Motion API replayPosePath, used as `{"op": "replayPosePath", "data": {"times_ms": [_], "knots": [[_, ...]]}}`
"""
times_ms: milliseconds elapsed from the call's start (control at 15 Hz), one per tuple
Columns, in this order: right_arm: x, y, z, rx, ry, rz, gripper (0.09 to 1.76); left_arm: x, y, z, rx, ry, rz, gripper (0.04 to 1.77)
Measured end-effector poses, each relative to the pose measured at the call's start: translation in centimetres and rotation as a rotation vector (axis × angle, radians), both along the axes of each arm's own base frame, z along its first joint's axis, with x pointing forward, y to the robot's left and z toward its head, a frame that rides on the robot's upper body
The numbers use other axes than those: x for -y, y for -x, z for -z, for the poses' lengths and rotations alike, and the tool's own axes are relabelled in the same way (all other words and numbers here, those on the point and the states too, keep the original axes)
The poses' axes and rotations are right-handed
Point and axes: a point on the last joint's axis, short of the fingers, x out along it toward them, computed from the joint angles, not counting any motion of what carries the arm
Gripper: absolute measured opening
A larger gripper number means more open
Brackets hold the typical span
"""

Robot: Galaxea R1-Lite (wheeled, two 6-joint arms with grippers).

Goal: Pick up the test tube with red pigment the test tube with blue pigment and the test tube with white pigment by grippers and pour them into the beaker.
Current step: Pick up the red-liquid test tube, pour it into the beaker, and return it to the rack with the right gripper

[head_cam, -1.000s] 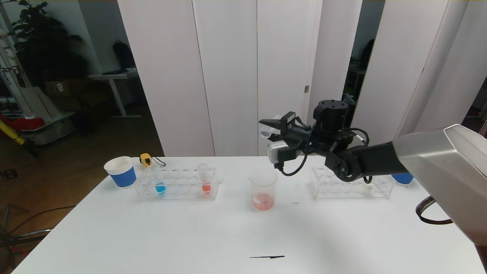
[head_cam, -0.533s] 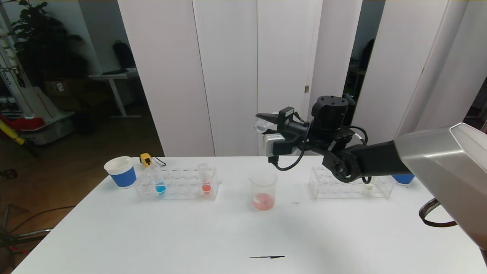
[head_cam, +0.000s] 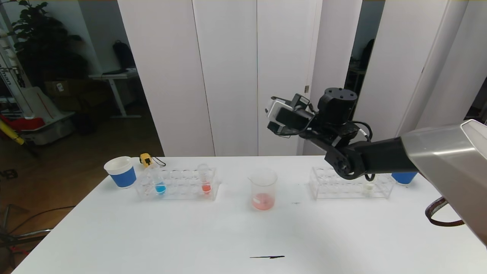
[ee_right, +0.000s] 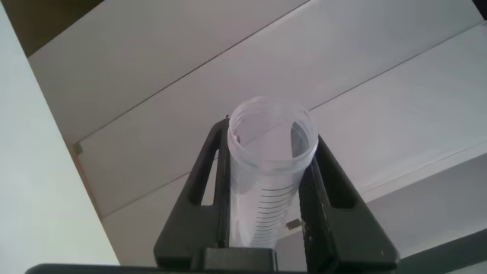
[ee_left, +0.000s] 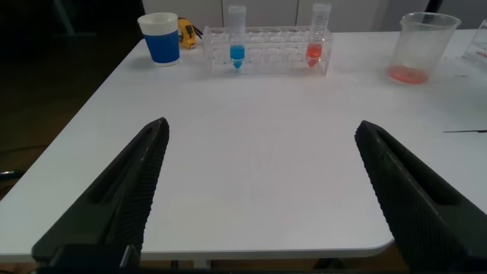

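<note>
My right gripper (head_cam: pixel 283 114) is held high above and right of the beaker (head_cam: pixel 262 188), which holds a little red liquid. In the right wrist view it (ee_right: pixel 266 133) is shut on a clear, empty-looking graduated test tube (ee_right: pixel 270 175). The blue-pigment tube (head_cam: pixel 159 182) and a red-pigment tube (head_cam: pixel 205 179) stand in the left rack (head_cam: pixel 179 184). The white-pigment tube (head_cam: pixel 368 186) stands in the right rack (head_cam: pixel 350 184). My left gripper (ee_left: pixel 261 144) is open and empty low over the table's near edge; its view shows the blue tube (ee_left: pixel 237 47), red tube (ee_left: pixel 319 38) and beaker (ee_left: pixel 421 47).
A blue-and-white paper cup (head_cam: pixel 121 171) and a yellow tape measure (head_cam: pixel 145 159) sit at the far left; another blue cup (head_cam: pixel 403 177) stands behind the right rack. A dark streak (head_cam: pixel 267 257) marks the table's front. White panels stand behind the table.
My right gripper has risen and swung from lying level above the beaker to pointing up and away, with the tube still in it. The beaker and racks have not moved.
</note>
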Motion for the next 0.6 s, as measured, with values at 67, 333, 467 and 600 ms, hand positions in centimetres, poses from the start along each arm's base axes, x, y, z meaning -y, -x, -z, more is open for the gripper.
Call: {"op": "replayPosePath", "data": {"times_ms": [67, 333, 467, 600], "knots": [[-0.2, 0.1, -0.3, -0.038, -0.087, 0.032, 0.59, 0.0, 0.0, 0.0, 0.000, 0.000, 0.000, 1.75], [0.1, 0.4, -1.1, -0.197, -0.378, 0.120, 0.59, 0.0, 0.0, 0.0, 0.000, 0.000, 0.000, 1.75], [0.5, 0.6, -1.1, -0.261, -0.477, 0.136, 0.59, 0.0, 0.0, 0.0, 0.000, 0.000, -0.001, 1.75], [1.0, 1.0, -0.4, -0.341, -0.553, 0.156, 0.59, 0.0, 0.0, 0.0, 0.000, 0.000, -0.001, 1.75]]}}
